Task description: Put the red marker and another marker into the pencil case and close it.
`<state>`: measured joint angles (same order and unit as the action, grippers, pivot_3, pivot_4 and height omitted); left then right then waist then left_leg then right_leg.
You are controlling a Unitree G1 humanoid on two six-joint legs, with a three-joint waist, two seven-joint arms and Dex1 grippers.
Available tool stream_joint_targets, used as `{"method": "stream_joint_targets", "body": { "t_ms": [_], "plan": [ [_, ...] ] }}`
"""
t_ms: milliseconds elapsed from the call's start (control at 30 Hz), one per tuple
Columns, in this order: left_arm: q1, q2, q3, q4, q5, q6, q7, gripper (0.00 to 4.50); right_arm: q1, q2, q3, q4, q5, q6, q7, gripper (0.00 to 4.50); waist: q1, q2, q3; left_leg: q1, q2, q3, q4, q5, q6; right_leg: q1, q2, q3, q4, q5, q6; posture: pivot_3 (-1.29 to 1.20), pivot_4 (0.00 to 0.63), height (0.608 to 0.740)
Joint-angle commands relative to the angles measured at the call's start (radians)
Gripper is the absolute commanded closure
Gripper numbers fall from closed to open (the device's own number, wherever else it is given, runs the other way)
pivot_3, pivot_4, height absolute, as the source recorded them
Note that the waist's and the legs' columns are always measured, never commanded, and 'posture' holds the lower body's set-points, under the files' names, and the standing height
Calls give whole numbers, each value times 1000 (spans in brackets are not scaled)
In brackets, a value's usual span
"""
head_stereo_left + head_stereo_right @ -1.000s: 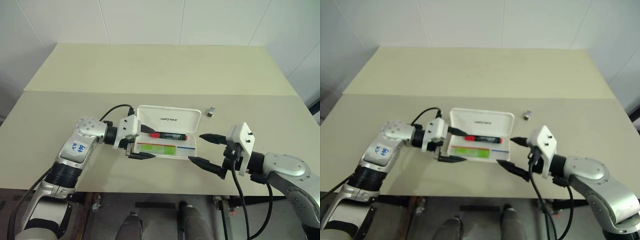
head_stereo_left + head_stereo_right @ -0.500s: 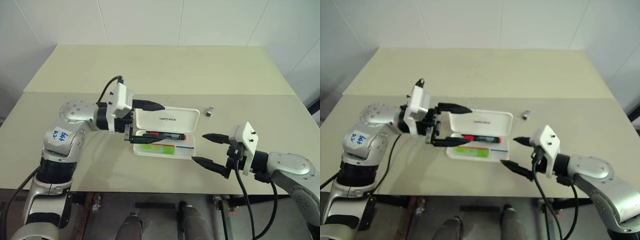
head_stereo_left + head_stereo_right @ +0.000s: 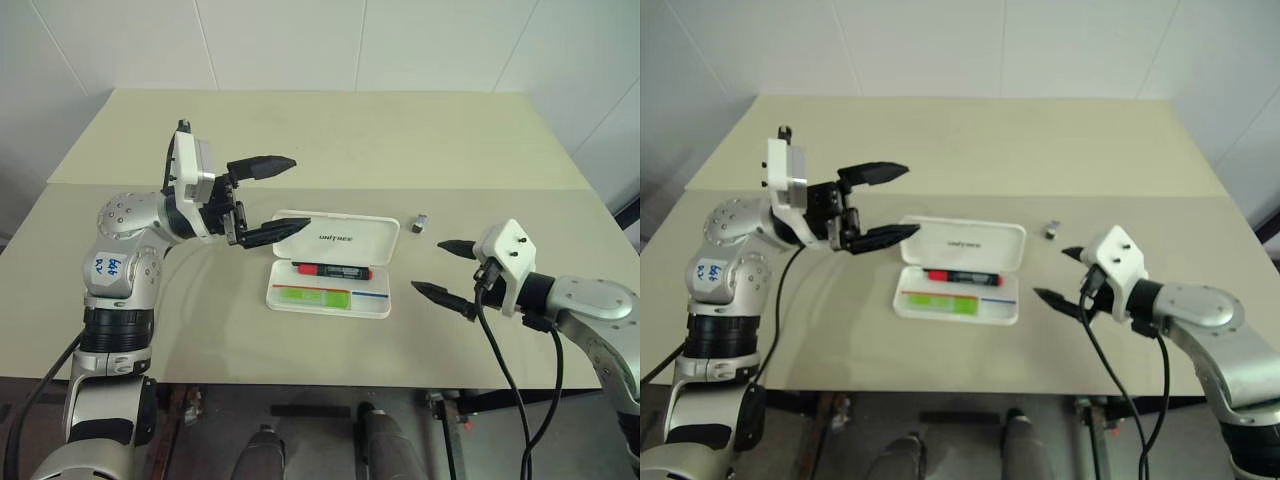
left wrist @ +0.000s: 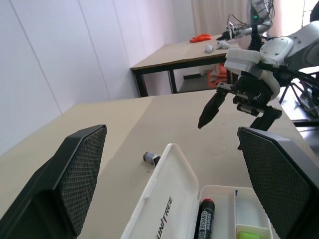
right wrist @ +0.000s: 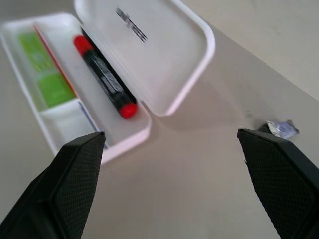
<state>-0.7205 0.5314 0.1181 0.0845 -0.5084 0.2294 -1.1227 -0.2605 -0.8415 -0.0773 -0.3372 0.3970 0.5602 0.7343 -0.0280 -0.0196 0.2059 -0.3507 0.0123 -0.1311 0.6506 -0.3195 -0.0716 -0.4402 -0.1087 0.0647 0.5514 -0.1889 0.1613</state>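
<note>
1. Left gripper (image 3: 270,195): black fingers spread wide, holding nothing, raised above the table (image 3: 130,300) at the left end of the pencil case (image 3: 330,300), tips pointing toward the lid.
2. Right gripper (image 3: 448,268): fingers equally wide apart, empty, off the case's right end and clear of it.
3. Pencil case: lies open between the two grippers, lid tilted up behind the tray. White hard plastic, rounded corners, smooth and glossy, black lettering on the lid.
4. Red marker (image 3: 333,270): in the tray along the hinge side; slim black barrel, red at both ends.
5. Other marker (image 3: 312,296): black, lying in the tray's rear compartment right beside the red one, on the hinge side.
6. Judgement: both markers are stowed; closing remains.
7. Handling: the case looks light, stiff and slippery, likely to skate on the smooth table if pushed. Best pressed on the lid's free upper edge, folding it forward, with the tray steadied at one end.
8. Small crumpled scrap (image 3: 422,222): on the table beyond the case's right corner, apart from it.
</note>
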Motion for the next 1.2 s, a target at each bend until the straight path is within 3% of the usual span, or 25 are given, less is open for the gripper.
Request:
{"method": "stream_joint_targets", "body": {
  "t_ms": [33, 400, 667, 1033, 1200],
  "plan": [
    [-41, 7, 31, 100, 14, -40, 20, 17, -111, 12, 62, 184, -146, -77, -55, 0, -1, 0, 0, 0, 0, 1, 0, 0, 0, 0, 0, 1, 0, 0, 0, 0, 150, 740],
    [-192, 6, 12, 394, 99, -94, 69, 17, -343, 125, 125, 500, -316, -175, -125, 0, -1, 0, 0, -1, 0, 4, -2, 1, 1, -1, 0, 2, 0, 3, 3, 0, 150, 740],
    [-281, 24, -49, 543, 142, -131, -114, 17, -437, 180, 133, 673, -395, -226, -183, 0, -3, 0, 0, -2, 0, 7, -3, 1, 1, -2, -1, 2, 0, 3, 4, 0, 150, 740],
    [-370, 1, -71, 680, 196, -215, -212, 17, -484, 166, 190, 770, -410, -426, 50, 0, -12, 1, 0, -2, 0, 7, -3, 1, 1, -3, -1, 2, 1, 4, 4, 0, 150, 740],
    [-363, -5, -64, 661, 198, -223, -203, 17, -559, 178, 172, 903, -460, -461, -22, 0, -23, 1, 1, -2, 0, 7, -2, 1, 1, -3, -1, 2, 1, 4, 4, 0, 150, 740]
  ]
}}
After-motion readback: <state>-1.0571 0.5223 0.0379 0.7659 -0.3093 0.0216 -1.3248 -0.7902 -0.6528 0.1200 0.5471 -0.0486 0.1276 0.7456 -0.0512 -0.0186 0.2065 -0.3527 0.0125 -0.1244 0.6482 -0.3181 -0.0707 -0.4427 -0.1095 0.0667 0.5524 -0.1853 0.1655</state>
